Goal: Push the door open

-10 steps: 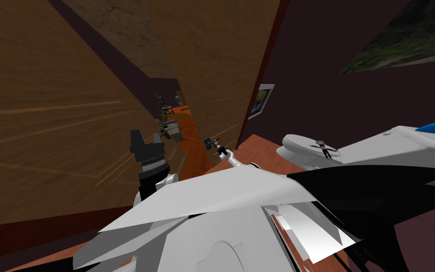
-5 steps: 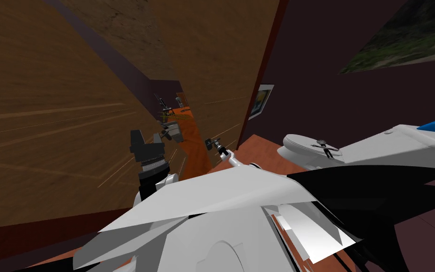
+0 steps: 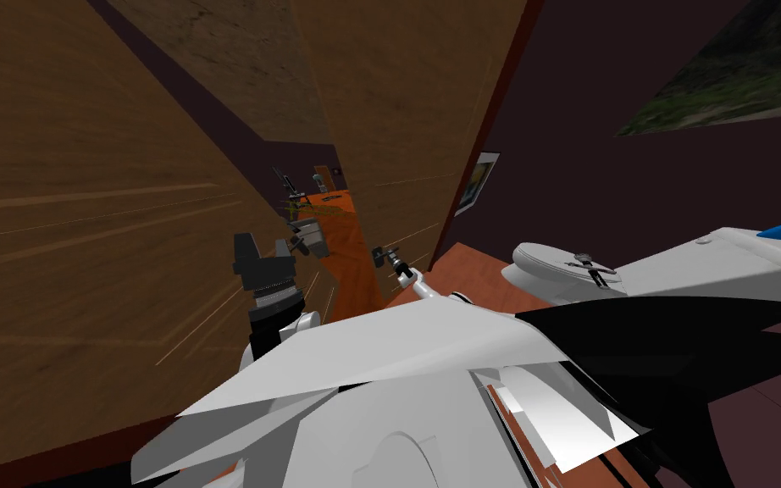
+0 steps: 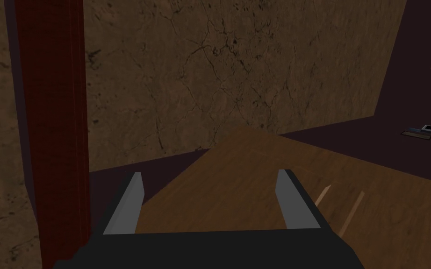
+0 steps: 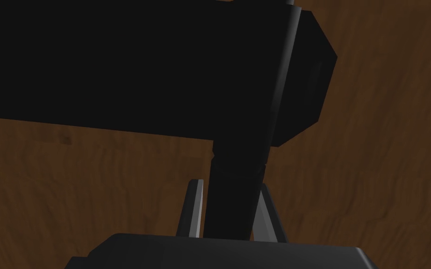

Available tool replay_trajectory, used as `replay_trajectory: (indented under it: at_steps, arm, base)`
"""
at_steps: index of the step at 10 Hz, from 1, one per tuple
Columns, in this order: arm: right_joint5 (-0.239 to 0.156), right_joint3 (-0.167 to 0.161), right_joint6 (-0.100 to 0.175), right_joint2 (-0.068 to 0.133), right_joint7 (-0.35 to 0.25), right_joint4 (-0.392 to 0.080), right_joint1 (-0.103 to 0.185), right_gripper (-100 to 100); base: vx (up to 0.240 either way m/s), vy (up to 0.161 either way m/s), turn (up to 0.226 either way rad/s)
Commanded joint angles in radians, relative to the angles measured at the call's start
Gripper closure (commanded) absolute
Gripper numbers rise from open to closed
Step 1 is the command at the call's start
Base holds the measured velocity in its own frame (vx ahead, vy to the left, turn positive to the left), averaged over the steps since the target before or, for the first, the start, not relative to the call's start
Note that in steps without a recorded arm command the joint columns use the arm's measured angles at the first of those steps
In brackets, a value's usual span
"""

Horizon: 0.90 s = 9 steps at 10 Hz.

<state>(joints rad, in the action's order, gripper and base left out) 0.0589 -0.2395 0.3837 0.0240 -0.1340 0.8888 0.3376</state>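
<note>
Pinching: your right hand [image 5: 228, 185] has both fingers pressed on the neck of the dark door handle [image 5: 245, 112], one on each side.
Door: the brown wood door [image 3: 397, 127] stands at twelve o'clock, ajar. The handle is near its free edge, and a narrow gap opens at eleven o'clock.
Handling: judge it a stiff, fairly heavy slab that swings rather than flexes. The handle looks smooth, so thin fingers may slip on it.
Hold: you should push through the handle. That is the point farthest from the dark red frame [image 3: 499, 127] at one o'clock, where the hinges probably sit.
Left hand: your left hand [image 4: 210, 173] is spread and holds nothing, at ten o'clock. It is close over a brown wood surface, but you cannot tell whether it touches.
Side: a broad wood panel [image 3: 84, 212] fills nine to ten o'clock.
Floor: an orange-brown floor [image 3: 342, 246] runs on through the gap.
Room: a white toilet [image 3: 550, 263] sits at three o'clock. A small picture [image 3: 482, 180] hangs on the dark wall [image 3: 592, 85] between one and two o'clock.
</note>
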Motion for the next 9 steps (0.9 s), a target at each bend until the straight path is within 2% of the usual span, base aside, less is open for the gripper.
replay_trajectory:
  at_steps: [1,4,7,9]
  arm:
    - [-0.006,0.027,0.005,0.015,0.006,-0.010,0.015,100]
    - [-0.014,0.068,0.003,0.029,0.019,-0.016,0.018,100]
    - [-0.020,0.094,0.003,0.035,0.027,-0.020,0.019,100]
    - [-0.027,0.129,0.001,0.039,0.038,-0.025,0.022,100]
  base:
    - [0.145,0.138,-0.049]
    - [0.136,0.147,-0.064]
    - [0.128,0.132,-0.066]
    - [0.128,0.159,-0.098]
